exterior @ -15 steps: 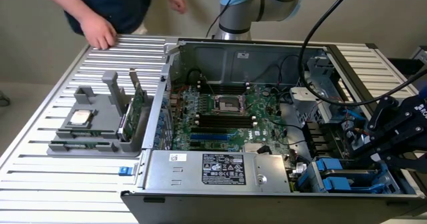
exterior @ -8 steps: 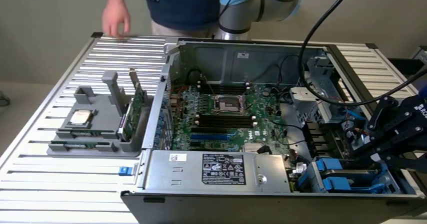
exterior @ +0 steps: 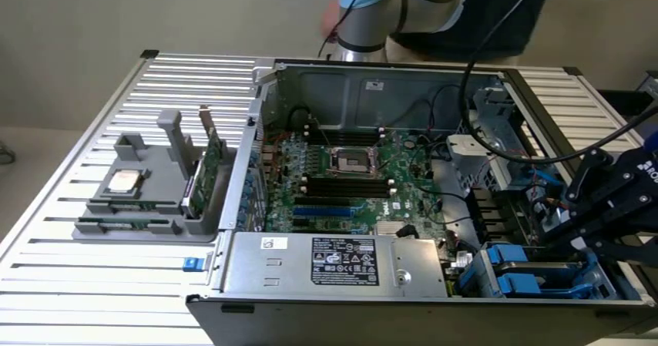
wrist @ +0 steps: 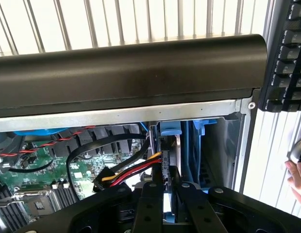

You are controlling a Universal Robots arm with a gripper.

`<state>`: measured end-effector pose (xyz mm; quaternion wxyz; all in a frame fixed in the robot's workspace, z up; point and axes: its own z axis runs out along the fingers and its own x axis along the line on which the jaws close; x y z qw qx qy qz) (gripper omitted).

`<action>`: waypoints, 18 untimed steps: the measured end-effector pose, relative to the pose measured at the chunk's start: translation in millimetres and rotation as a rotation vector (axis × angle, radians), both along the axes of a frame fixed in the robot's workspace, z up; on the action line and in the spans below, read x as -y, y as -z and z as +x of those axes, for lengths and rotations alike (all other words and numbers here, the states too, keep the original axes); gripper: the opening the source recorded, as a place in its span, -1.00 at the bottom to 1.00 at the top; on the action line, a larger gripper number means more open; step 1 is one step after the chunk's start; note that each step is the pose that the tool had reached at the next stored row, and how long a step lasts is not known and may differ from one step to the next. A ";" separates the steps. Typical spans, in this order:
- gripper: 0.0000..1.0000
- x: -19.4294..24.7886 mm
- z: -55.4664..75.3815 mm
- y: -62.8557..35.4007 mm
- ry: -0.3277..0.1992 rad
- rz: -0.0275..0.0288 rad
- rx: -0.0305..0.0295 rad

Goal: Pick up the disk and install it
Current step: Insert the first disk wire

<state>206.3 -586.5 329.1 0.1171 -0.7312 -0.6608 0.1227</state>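
1. Disk (wrist: pixel 173 151) is on screen, seen edge-on in the wrist view: silver body with its blue carrier bracket (wrist: pixel 170 129) on the far end, standing on edge inside the drive bay of the open computer case (exterior: pixel 308 300).
2. Gripper (wrist: pixel 168 188) has its black fingers (wrist: pixel 146 201) pressed in on either side of the disk's thin edge, and it's pinching the disk.
3. Red, yellow and black power wires (wrist: pixel 133 174) run right up to the disk's near edge, meeting it just beside the fingers.
4. Blue plastic bay walls (wrist: pixel 196 145) sit just beside the disk, with the case's dark front panel (wrist: pixel 131 68) beyond it.
5. In the exterior view, the gripper (exterior: pixel 584 229) hangs over the case's front corner, on the exterior view's right, above blue drive carriers (exterior: pixel 514 260).
6. Moving outward: motherboard (exterior: pixel 350 180) mid-case, power supply (exterior: pixel 340 263) at the near wall.
7. Well apart on the slatted table (exterior: pixel 92 292), a grey holder (exterior: pixel 134 207) carries a CPU chip (exterior: pixel 125 180) and a green card (exterior: pixel 213 169).
8. A keyboard (wrist: pixel 287 58) and a person's hand (wrist: pixel 298 172) sit outside the case.
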 end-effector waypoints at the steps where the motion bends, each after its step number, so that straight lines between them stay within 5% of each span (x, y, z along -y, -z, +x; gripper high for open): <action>1: -0.66 -0.2 0.0 0.0 0.000 -0.0008 -0.0002; 18: -0.66 -3.3 0.0 0.4 -0.002 -0.0127 -0.0013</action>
